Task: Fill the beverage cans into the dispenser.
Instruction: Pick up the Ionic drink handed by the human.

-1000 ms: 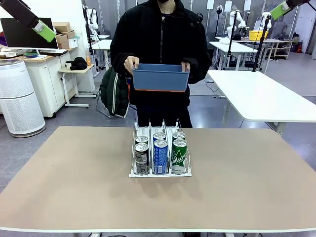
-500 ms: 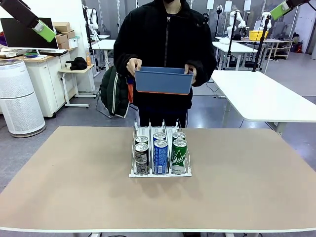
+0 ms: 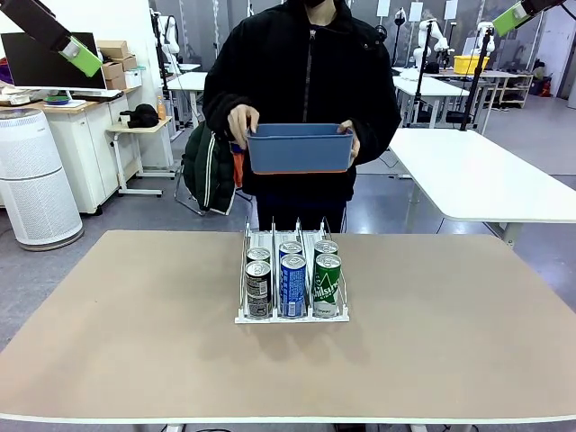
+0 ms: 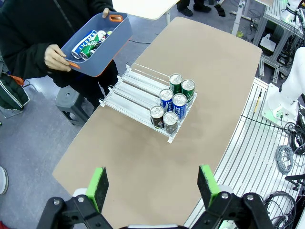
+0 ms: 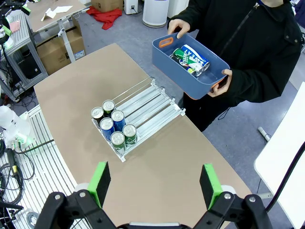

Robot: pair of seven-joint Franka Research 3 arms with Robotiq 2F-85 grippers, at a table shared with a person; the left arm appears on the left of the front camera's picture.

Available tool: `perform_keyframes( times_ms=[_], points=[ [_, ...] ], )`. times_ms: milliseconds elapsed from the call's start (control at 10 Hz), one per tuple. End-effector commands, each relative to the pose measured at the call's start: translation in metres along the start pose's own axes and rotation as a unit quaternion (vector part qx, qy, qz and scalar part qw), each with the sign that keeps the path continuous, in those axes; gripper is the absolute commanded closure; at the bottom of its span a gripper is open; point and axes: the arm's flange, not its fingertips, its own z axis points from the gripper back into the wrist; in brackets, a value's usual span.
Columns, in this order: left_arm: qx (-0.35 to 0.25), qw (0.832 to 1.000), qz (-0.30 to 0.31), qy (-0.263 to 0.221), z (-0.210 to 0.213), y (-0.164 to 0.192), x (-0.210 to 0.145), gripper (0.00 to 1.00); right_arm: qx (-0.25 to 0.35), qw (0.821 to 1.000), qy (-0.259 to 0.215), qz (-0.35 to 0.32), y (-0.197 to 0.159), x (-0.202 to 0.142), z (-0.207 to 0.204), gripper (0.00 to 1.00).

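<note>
the dispenser [image 3: 292,318] sits mid-table [image 3: 126,342] with six beverage cans [image 3: 293,286] standing at its front lip, two to a lane: dark on the robot's left, blue in the middle, green on the right. across from it a person [image 3: 301,72] holds a blue tub [image 3: 299,153] at chest height in both hands [image 3: 241,120], a few loose cans [image 5: 190,58] lying inside. the left claw [image 4: 152,185] and right claw [image 5: 155,182] hang high above the table, each spread wide with nothing between the green pads [image 4: 98,183].
</note>
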Motion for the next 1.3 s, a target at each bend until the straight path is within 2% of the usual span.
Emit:
perform_keyframes(
  times_ms=[0,1200],
  points=[
    [0.0,1.0,0.0,0.003,-0.0019,-0.0003,0.0002,0.0,0.001,1.0,0.001,0.0,0.0004,-0.0002,-0.0001,0.0],
    [0.0,1.0,0.0,0.003,-0.0019,-0.0003,0.0002,0.0,0.001,1.0,0.001,0.0,0.0004,-0.0002,-0.0001,0.0]
  ],
)
